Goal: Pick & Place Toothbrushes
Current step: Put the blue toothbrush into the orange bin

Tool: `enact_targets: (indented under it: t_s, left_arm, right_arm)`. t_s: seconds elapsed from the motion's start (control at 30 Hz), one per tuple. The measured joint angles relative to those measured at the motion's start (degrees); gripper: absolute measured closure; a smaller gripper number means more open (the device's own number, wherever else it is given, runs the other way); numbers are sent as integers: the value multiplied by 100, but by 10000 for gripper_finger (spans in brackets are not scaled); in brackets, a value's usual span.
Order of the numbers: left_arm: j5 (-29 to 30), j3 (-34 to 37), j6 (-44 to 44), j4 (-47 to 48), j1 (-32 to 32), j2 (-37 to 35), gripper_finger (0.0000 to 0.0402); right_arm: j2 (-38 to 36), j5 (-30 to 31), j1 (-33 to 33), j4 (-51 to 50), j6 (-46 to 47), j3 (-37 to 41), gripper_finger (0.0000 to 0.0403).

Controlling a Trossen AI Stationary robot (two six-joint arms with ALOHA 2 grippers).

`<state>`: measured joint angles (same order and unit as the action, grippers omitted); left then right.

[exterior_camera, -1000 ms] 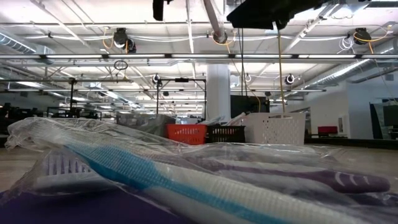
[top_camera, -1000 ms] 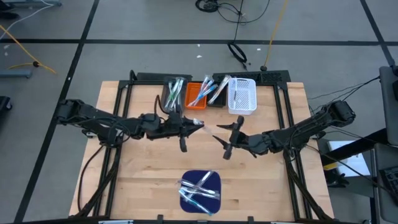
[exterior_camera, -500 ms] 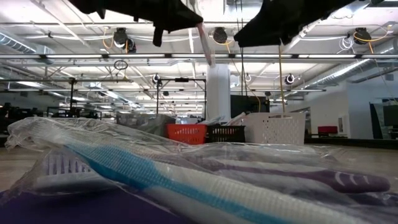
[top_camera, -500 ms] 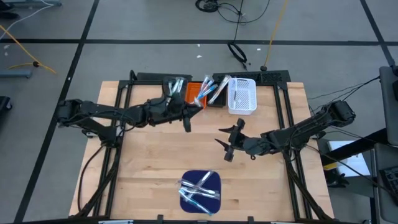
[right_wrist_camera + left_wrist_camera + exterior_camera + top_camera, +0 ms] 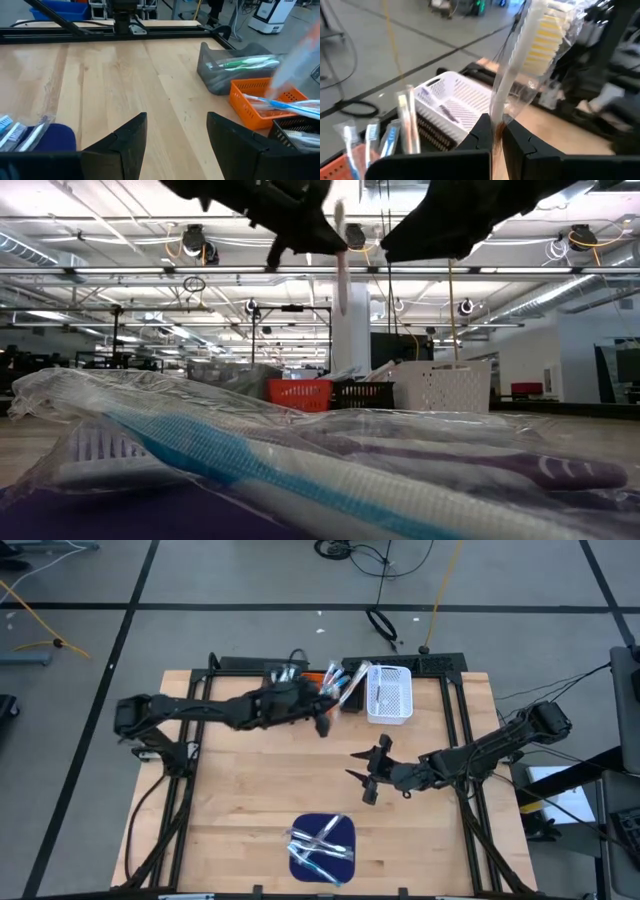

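Left gripper [image 5: 493,131] clamped on the handle of 1 wrapped toothbrush [image 5: 530,45], above the bins [image 5: 340,688] at the tabletop's far edge. Right gripper [image 5: 368,771] half open, empty, mid-table. Probably light, stiff, wrapper slippery; best pinched mid-handle.

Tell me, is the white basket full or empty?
Nearly empty. The white plastic slotted basket shows mostly bare floor from above; the left wrist view shows one wrapped item lying in it.
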<state>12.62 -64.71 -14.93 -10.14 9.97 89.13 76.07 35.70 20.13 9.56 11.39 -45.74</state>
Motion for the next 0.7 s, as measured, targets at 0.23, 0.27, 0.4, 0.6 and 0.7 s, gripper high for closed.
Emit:
enact_targets:
  t_s: [0.23,0.27,0.4,0.6,0.7]
  left_arm:
    - [22,-1193,76,757,396,975,394]
    - [-3,-1355,90,825,453,1101,394]
    - [-28,-1937,83,1367,691,1587,394]
    - [-215,-2426,-22,1773,910,2096,394]
    - [-213,-2476,3,1768,992,2236,394]
  right_arm:
    - [0,-2,199,-153,137,0,206]
    - [0,-2,240,-172,145,0,206]
    - [0,-2,368,-172,145,0,207]
    - [0,-2,492,-185,145,0,206]
    - [0,0,516,-258,147,0,206]
